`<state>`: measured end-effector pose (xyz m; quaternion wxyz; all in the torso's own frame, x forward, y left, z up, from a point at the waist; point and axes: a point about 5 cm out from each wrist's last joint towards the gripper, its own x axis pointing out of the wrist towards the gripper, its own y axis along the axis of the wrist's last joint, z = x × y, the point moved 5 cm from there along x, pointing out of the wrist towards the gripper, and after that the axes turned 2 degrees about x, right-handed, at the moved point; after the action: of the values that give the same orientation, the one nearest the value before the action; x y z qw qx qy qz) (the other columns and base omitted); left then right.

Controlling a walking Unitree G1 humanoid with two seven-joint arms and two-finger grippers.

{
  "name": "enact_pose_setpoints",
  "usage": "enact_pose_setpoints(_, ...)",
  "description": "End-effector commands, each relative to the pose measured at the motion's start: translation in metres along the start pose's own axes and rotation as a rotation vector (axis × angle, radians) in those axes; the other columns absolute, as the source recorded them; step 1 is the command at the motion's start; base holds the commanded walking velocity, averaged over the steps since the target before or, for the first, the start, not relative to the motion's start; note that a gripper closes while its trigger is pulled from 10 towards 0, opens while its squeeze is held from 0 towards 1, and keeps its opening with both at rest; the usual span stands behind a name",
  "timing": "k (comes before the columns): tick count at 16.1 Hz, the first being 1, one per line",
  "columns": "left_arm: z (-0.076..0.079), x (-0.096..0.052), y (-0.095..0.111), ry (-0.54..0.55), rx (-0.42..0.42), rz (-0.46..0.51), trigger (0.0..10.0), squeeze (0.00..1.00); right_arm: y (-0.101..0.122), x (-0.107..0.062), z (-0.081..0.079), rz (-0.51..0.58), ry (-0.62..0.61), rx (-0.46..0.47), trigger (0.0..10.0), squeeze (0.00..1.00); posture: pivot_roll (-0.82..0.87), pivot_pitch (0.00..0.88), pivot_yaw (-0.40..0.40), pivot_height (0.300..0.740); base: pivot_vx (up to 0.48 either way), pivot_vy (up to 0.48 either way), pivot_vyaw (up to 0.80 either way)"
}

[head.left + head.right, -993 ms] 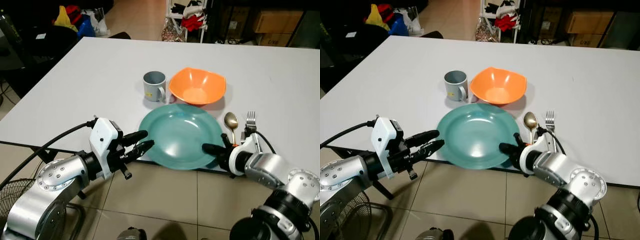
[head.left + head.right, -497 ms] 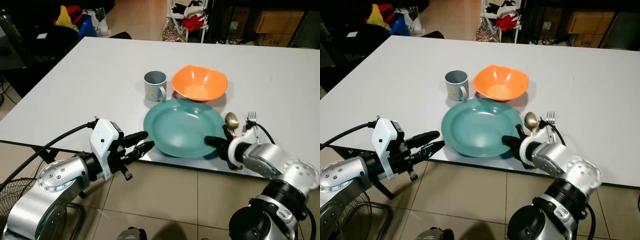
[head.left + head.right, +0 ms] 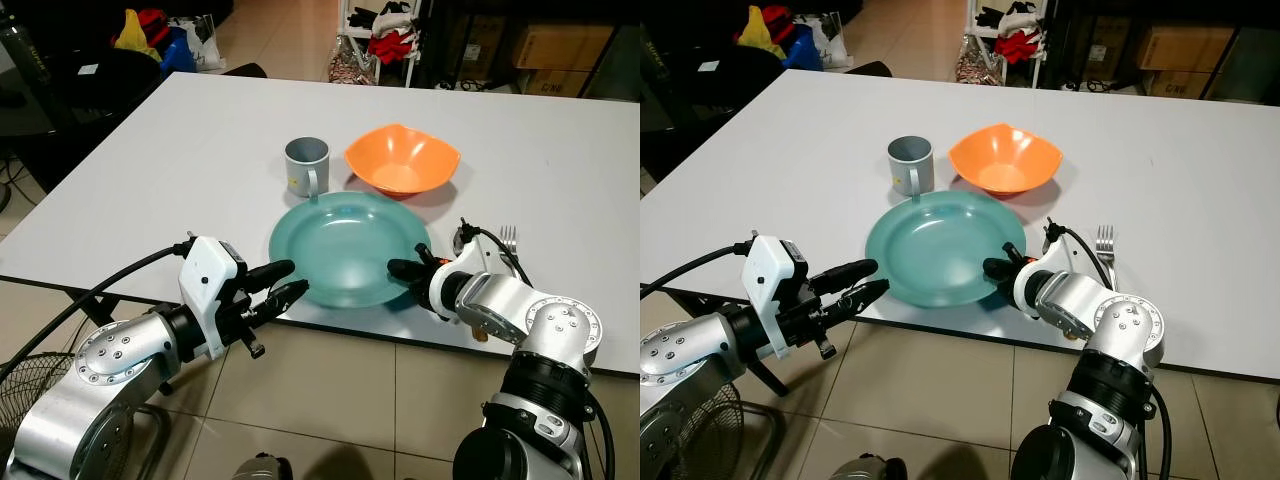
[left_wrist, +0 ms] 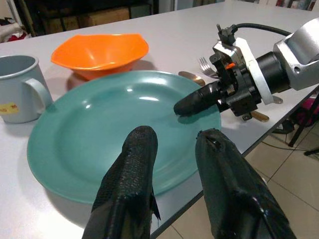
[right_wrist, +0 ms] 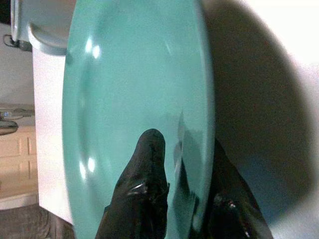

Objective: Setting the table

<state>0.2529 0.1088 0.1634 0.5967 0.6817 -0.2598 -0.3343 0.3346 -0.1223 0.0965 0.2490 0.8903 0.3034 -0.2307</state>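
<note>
**Right tool pinching the teal plate at the bench's near edge**

Head views: the right tool [image 3: 400, 270] is gripping the near-right rim of the teal plate [image 3: 345, 248], its fingers pressed onto that rim; the plate is lying on the white bench [image 3: 180, 160], reaching away from this tool toward the grey mug [image 3: 306, 166] and the orange bowl [image 3: 402, 171], which are sitting just beyond its far rim; a fork [image 3: 508, 239] is lying on the bench just behind this tool's wrist; the left tool [image 3: 283, 283] is hovering just off the bench's near edge, close to the plate's near-left rim, its fingers slightly spread and holding nothing.

Left wrist view: the two black fingers [image 4: 130, 184] are standing apart over the plate's near rim; off to the right the right tool [image 4: 192, 103] is pinching the plate's rim; the bowl [image 4: 100, 52] and mug [image 4: 19, 88] are sitting further ahead.

Right wrist view: one finger [image 5: 143, 189] is lying on the plate's upper face [image 5: 134, 99], the other under the rim, pinching it.
</note>
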Motion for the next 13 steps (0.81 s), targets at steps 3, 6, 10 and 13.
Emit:
enact_pose_setpoints(3,0.001,-0.001,0.001,0.003,0.001,0.000,10.0,0.00,-0.003,-0.002,0.004,0.028,-0.009,-0.017,10.0,0.87,0.04,0.049,0.026,0.740,0.000,0.000,0.00)
enact_pose_setpoints(6,0.002,0.000,0.001,0.001,-0.002,0.002,10.0,0.00,0.001,-0.006,0.012,0.067,-0.040,-0.028,10.0,0.96,0.04,0.054,0.031,0.740,0.000,0.000,0.00)
enact_pose_setpoints(10,0.003,0.001,0.000,-0.002,-0.008,0.001,10.0,0.00,0.014,-0.021,0.022,0.147,-0.098,-0.100,10.0,0.99,0.04,0.061,0.037,0.740,0.000,0.000,0.00)
enact_pose_setpoints(13,-0.004,-0.002,-0.004,0.034,0.005,-0.018,10.0,0.00,0.023,-0.041,0.023,0.193,-0.120,-0.201,10.0,0.99,0.04,0.060,0.034,0.740,0.000,0.000,0.00)
